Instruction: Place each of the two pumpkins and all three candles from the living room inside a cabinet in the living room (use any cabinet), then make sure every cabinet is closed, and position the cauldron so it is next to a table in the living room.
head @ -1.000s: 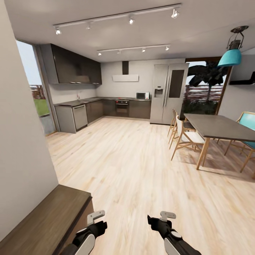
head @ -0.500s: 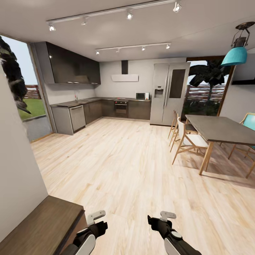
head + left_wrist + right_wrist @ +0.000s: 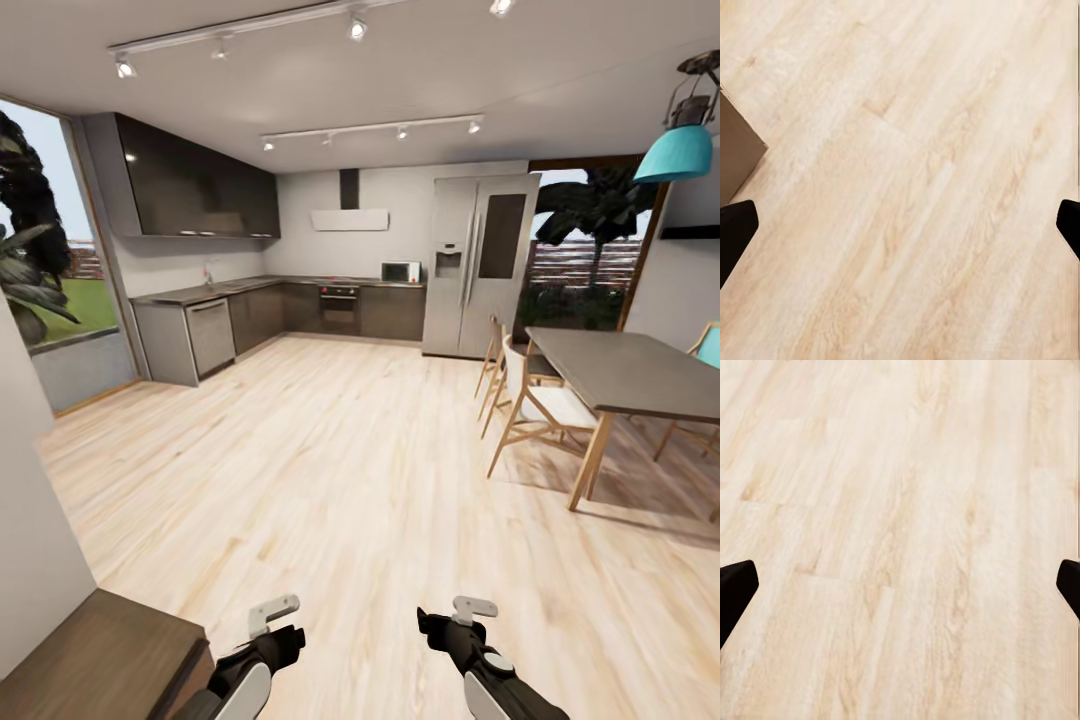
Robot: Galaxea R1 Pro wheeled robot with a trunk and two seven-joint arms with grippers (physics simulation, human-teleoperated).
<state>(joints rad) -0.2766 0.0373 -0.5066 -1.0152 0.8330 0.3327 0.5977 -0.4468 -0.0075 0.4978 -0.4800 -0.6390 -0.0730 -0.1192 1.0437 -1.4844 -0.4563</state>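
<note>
At the far left of the head view a glass wall (image 3: 60, 290) looks out on grass and dark leaves, beside a plain white wall. Low in that corner sits the end of a dark-brown wooden top (image 3: 100, 655), which I judge to be the cabinet the task wants filled; the robot stands just beside it, so storage is close at hand, though no drawer front shows from here. Next comes the kitchen: dark cupboards (image 3: 195, 190), a grey counter (image 3: 200, 293), an oven (image 3: 340, 305), a microwave (image 3: 400, 271) and a tall steel fridge (image 3: 478, 265). The pale wood floor (image 3: 350, 470) runs between.

The left tool (image 3: 900, 232) hangs low over bare planks with its dark fingertips (image 3: 735, 229) spread wide and nothing between them; a brown corner of the cabinet edges that wrist view. The right tool (image 3: 900, 585) is likewise spread and empty over the floor. Both arms appear tucked low and forward, a sensible travelling pose while nothing is carried.

To the right stand a grey dining table (image 3: 630, 370), pale wooden chairs (image 3: 535, 405) and a teal hanging lamp (image 3: 680, 150). This looks like a search or transit stage, with the pumpkins, candles, cauldron and coffee table yet to be found.
</note>
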